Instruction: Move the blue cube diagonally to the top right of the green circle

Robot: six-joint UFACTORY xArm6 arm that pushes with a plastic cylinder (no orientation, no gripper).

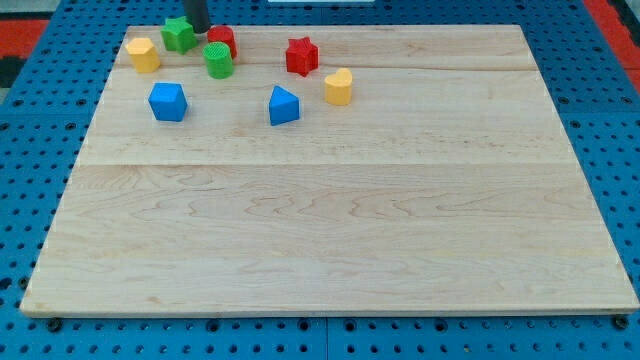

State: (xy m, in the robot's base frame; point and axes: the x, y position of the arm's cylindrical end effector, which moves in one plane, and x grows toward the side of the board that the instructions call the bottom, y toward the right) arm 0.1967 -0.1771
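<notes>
The blue cube (168, 101) lies on the wooden board at the upper left. The green circle (218, 59) is a ribbed green cylinder up and to the right of it. My tip (199, 29) is at the view's top, between a green star-like block (178, 34) and a red block (222, 40), just above the green circle and well above the blue cube. It touches neither the cube nor, as far as I can tell, the circle.
A second blue block, wedge-like (283, 105), lies right of the cube. A red star (301, 56) and a yellow heart-like block (339, 87) lie further right. A yellow block (143, 54) sits at the far left. The board's top edge (400, 26) is close.
</notes>
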